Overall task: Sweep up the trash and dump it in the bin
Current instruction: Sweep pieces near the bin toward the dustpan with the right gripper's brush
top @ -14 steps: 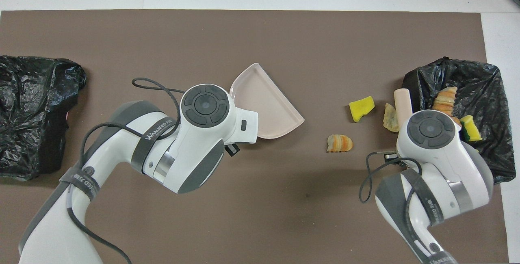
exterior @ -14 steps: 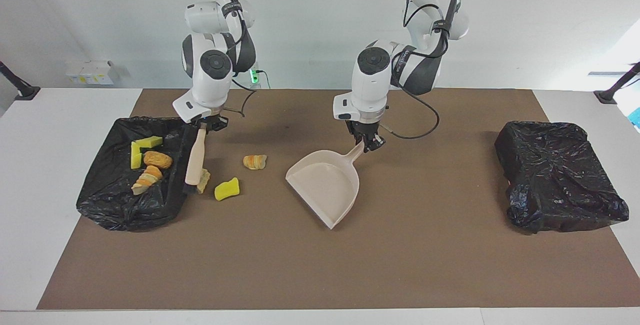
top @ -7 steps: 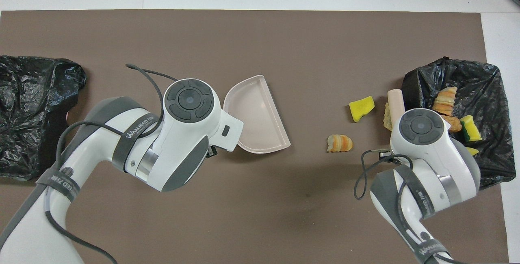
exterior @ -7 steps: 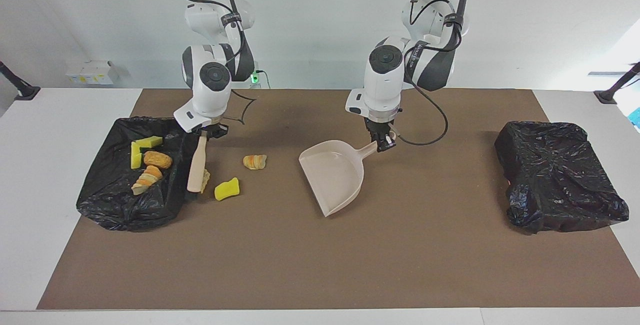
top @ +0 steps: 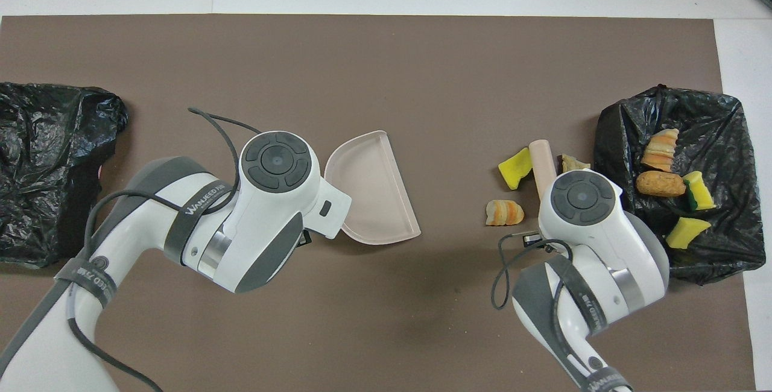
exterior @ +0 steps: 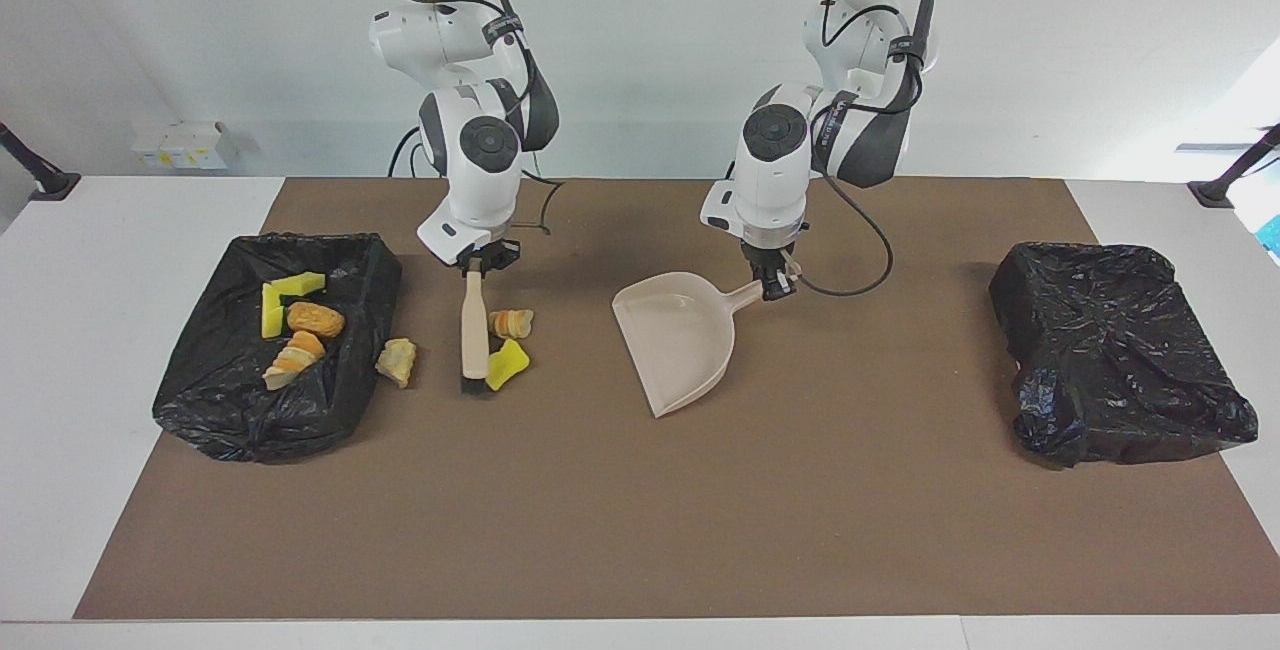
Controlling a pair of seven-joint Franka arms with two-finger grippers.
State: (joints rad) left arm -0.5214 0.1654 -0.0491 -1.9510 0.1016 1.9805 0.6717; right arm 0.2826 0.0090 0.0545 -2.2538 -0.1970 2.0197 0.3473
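My right gripper is shut on the top of the beige brush, which stands with its bristles on the brown mat. A yellow sponge scrap touches the brush on the side facing the dustpan, and a striped bread lump lies a small gap from the brush. A tan lump lies beside the open black-lined bin, which holds several more scraps of trash. My left gripper is shut on the handle of the beige dustpan, whose mouth faces the brush. From overhead, the wrists cover both grippers.
A closed black bag bundle sits at the left arm's end of the mat. In the overhead view the dustpan and the yellow sponge scrap are a short gap apart. White table borders the mat.
My right gripper swept the brush away from the bin toward the dustpan, pushing the yellow sponge up beside the striped lump; the tan lump stayed behind. The left gripper drew the dustpan back and turned it.
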